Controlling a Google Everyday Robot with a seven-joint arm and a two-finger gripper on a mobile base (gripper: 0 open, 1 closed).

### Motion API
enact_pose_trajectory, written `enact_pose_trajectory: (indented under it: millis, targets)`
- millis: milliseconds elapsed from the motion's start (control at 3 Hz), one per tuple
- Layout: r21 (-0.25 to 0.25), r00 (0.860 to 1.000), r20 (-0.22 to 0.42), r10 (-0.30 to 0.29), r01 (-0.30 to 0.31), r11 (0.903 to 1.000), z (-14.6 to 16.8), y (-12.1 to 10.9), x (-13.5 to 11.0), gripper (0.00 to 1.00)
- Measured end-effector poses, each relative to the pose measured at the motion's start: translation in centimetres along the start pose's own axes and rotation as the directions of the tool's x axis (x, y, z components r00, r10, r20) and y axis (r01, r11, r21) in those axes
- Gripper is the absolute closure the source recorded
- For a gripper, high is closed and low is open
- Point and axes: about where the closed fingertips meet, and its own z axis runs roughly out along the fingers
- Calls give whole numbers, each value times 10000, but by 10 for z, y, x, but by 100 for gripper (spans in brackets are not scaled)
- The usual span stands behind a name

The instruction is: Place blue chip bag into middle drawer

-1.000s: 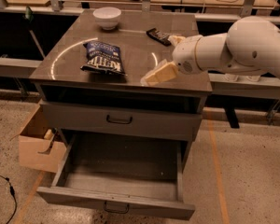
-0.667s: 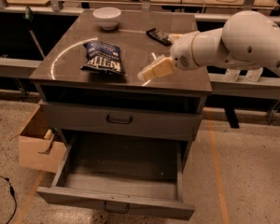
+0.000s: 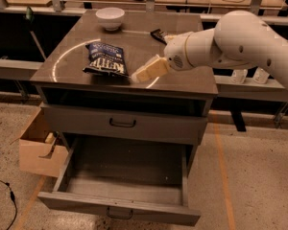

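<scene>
Blue chip bag (image 3: 105,59) lies crinkled on the grey counter (image 3: 182,83), left of centre in the frame. The cream pincer (image 3: 146,71) hovers just beside its right edge, low over the top; wide or narrow, I cannot tell from here. Down at the bottom of the frame, the middle drawer (image 3: 125,166) stands pulled out, its grey floor showing.

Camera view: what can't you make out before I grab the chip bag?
- Gripper, at the chip bag's lower right corner: contact unclear.
- Black packet: right end hidden behind the arm.
- Middle drawer: floor nearest its front hidden by the front panel.
- Cardboard box: contents mostly hidden behind its side.
</scene>
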Motion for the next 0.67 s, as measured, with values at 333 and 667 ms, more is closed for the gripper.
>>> enact_pose_trajectory:
  millis: [333, 667]
  targets:
    - [-246, 10000, 30, -77, 78, 9997, 18, 7, 1, 0]
    - [-537, 9998, 140, -163, 170, 9984, 39, 14, 3, 0]
